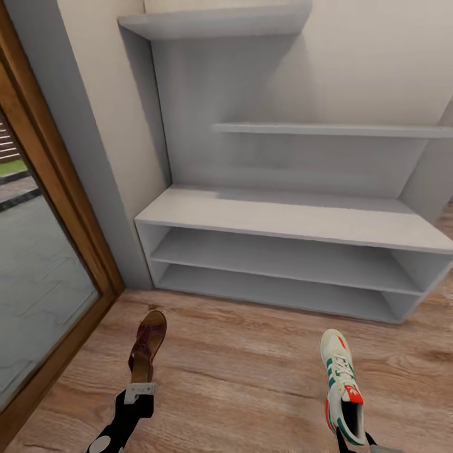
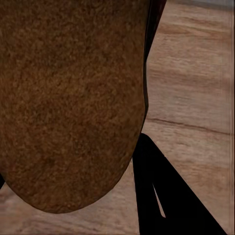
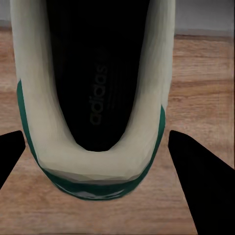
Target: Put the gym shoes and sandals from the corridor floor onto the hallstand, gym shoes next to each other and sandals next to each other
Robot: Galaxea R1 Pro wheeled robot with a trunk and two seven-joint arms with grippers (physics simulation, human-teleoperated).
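A dark brown sandal (image 1: 148, 343) hangs over the corridor floor (image 1: 239, 377) at the lower left, heel end in my left gripper (image 1: 139, 390), which is shut on it. In the left wrist view the sandal's sole (image 2: 68, 98) is seen close up beside one black finger (image 2: 156, 196). At the lower right a white gym shoe (image 1: 341, 384) with green stripes and a red tongue is held by its heel in my right gripper (image 1: 349, 434). The right wrist view has the shoe's heel (image 3: 93, 161) between two fingers (image 3: 205, 181). Ahead stands the hallstand (image 1: 283, 217), its bench top and both lower shelves bare.
A glass door in a brown wooden frame (image 1: 63, 251) runs along the left, with a grey wall post (image 1: 94, 157) beside the rack. Two stepped wall shelves (image 1: 327, 130) hang above the bench. Open plank floor lies between me and the rack.
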